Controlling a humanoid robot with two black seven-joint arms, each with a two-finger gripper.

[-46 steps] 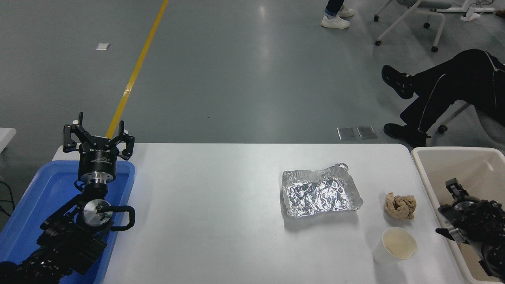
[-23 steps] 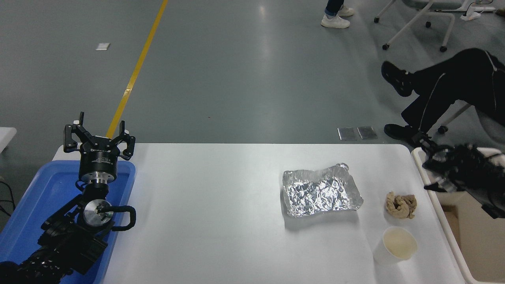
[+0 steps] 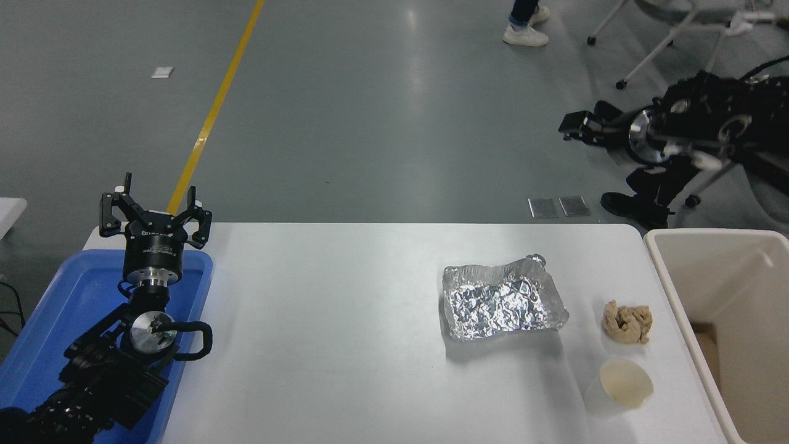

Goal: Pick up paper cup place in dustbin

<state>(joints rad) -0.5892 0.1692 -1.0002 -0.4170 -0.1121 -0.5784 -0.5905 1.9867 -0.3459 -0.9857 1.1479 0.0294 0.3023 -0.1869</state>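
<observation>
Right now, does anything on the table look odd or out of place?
Nothing spilled. The paper cup stands upright near the dustbin, untouched. The foil tray is crumpled, with a tan paper wad beside it. The right pincer is raised high above the table.

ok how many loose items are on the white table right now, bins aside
3: a crumpled foil tray right of centre, a crumpled tan paper wad to its right, and the paper cup just nearer the camera than the wad. None looks hidden.

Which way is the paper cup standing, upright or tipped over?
Upright: the paper cup stands on the table, round rim up, cream inside showing.
</observation>
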